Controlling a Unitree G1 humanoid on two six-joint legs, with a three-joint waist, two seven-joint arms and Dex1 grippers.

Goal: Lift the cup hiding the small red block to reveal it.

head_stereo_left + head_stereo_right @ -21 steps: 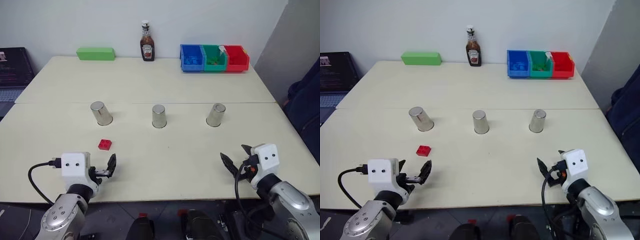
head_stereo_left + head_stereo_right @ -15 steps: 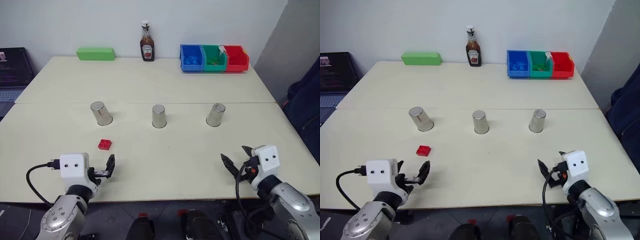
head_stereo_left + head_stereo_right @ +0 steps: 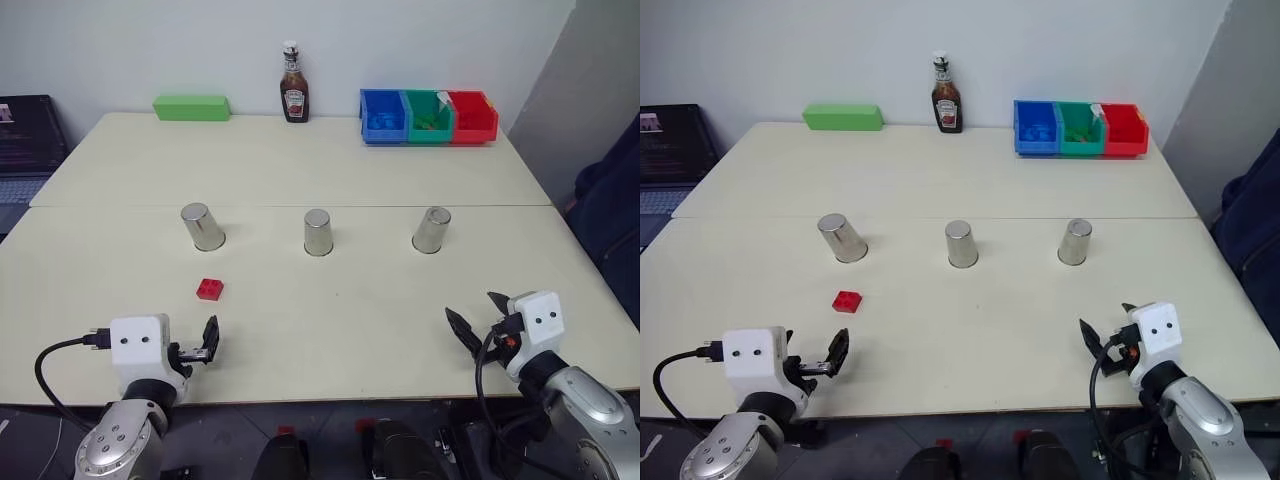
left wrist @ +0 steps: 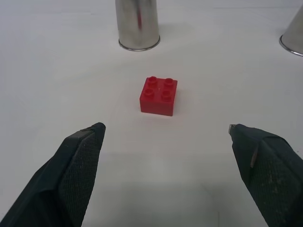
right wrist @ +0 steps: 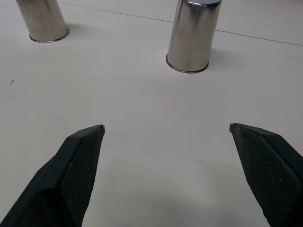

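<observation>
Three steel cups stand mouth-down in a row across the table: the left cup, the middle cup and the right cup. The small red block lies bare on the table, a little in front of the left cup and touching nothing. My left gripper hovers open near the front edge, pointing at the block from a short way back. My right gripper is open near the front right edge, facing the right cup, with nothing between its fingers.
At the back of the table stand a green box, a ketchup bottle and blue, green and red bins. A laptop sits off the left edge. A seam runs across the table behind the cups.
My left gripper has drawn back toward the front edge, away from the red block. The right gripper has hardly shifted. Cups and block have stayed put.
</observation>
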